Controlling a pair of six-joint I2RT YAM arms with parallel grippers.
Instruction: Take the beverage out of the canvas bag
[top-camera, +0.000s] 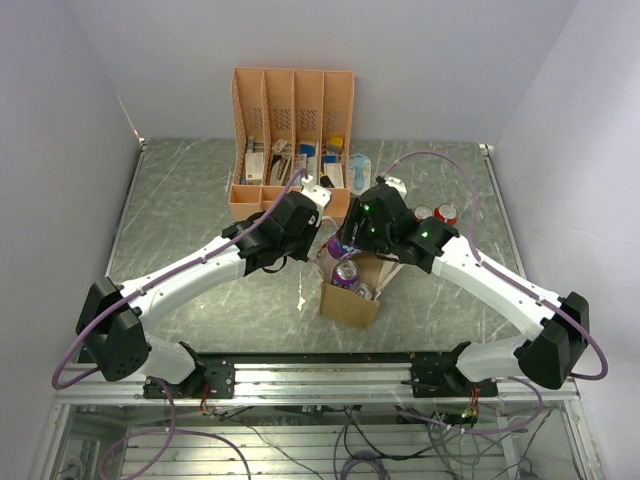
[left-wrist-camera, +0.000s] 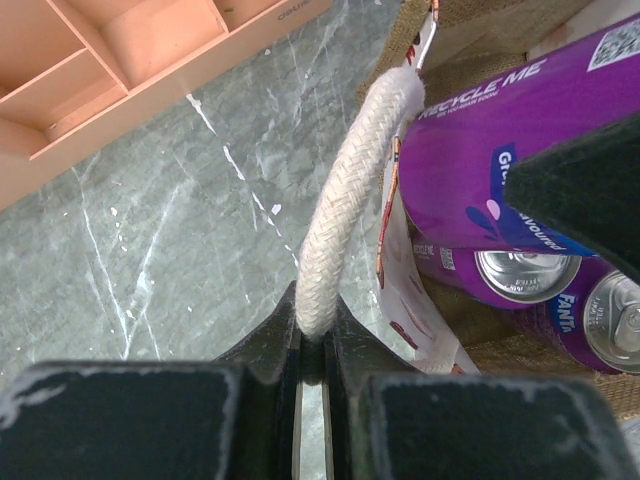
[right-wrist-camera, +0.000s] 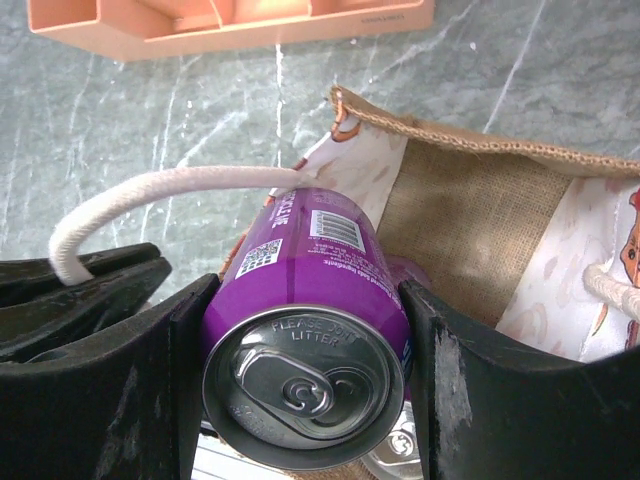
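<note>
The tan canvas bag (top-camera: 348, 305) stands at the table's middle with purple drink cans inside. My right gripper (right-wrist-camera: 308, 292) is shut on one purple can (right-wrist-camera: 300, 270), a finger on each side of it, and holds it tilted at the bag's mouth (top-camera: 338, 247). My left gripper (left-wrist-camera: 315, 330) is shut on the bag's whitish rope handle (left-wrist-camera: 340, 230), to the left of the bag. Two more purple cans (left-wrist-camera: 525, 275) lie lower in the bag. The burlap wall (right-wrist-camera: 460, 220) shows behind the held can.
The salmon-pink slotted organizer (top-camera: 292, 110) stands at the back, just behind the bag. Two red cans (top-camera: 447, 213) stand at the back right, beside my right arm. A white and blue object (top-camera: 360, 170) lies right of the organizer.
</note>
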